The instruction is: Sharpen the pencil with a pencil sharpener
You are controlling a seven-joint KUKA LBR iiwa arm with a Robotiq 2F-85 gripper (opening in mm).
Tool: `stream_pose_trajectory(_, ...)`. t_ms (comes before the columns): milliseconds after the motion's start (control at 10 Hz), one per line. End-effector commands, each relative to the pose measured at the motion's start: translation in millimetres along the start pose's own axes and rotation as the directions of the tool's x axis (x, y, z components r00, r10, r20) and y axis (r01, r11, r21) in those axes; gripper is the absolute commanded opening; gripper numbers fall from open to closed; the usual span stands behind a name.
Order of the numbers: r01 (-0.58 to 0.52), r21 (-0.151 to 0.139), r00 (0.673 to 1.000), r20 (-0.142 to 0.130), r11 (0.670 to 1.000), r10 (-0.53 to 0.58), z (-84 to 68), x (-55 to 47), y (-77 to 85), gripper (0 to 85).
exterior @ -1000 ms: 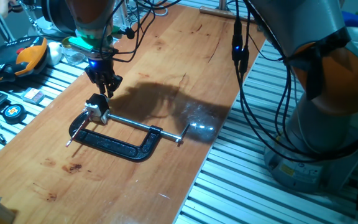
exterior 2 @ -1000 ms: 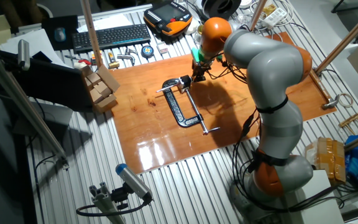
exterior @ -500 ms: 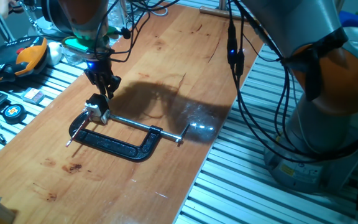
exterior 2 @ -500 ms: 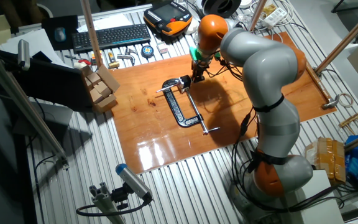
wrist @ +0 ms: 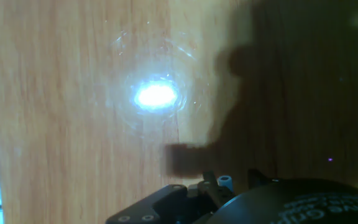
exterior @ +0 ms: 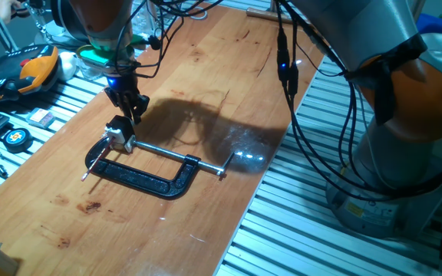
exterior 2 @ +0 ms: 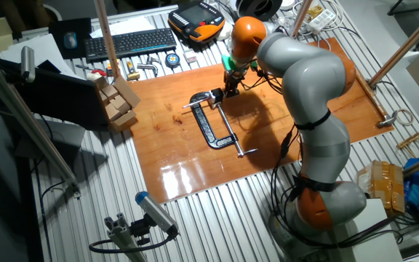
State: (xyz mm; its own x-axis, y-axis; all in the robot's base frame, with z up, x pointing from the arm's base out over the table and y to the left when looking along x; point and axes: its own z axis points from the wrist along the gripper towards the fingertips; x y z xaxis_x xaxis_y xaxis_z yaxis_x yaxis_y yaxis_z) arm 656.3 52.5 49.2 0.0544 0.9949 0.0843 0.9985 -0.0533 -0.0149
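The small black-and-white boxy pencil sharpener (exterior: 118,133) is being held in the black cast-iron C-clamp (exterior: 148,178) on the wooden table (exterior: 229,84). The thin dark pencil (exterior: 92,162) is lying just beside it. The end effector (exterior: 132,112) is hovering above the sharpener; whether it is open cannot be told. The pencil is judged light, stiff and brittle-tipped, best gripped mid-shaft.

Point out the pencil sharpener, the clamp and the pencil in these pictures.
pencil sharpener (exterior: 118,135), one fixed view, on its top.
clamp (exterior: 140,182), one fixed view, on its black frame.
pencil (exterior: 92,164), one fixed view, mid-shaft.
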Motion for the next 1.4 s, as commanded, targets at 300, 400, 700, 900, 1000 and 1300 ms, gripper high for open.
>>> stream_pose_trajectory(300,0.0,-0.011,1.0,-0.014,1.0,0.0,7.1,0.9,0.4,34.0)
stream_pose_trajectory(400,-0.002,-0.013,1.0,-0.014,1.0,0.001,7.6,1.0,0.4,34.0)
stream_pose_trajectory(700,-0.003,-0.013,1.0,-0.014,1.0,0.003,9.1,1.5,0.4,34.0)
stream_pose_trajectory(900,-0.005,-0.012,1.0,-0.018,1.0,0.004,10.8,1.9,0.5,34.0)
stream_pose_trajectory(1000,-0.006,-0.015,1.0,-0.02,1.0,0.006,11.4,2.2,0.5,34.0)
stream_pose_trajectory(1300,-0.008,-0.022,1.0,-0.016,1.0,0.008,12.2,2.6,0.2,34.0)
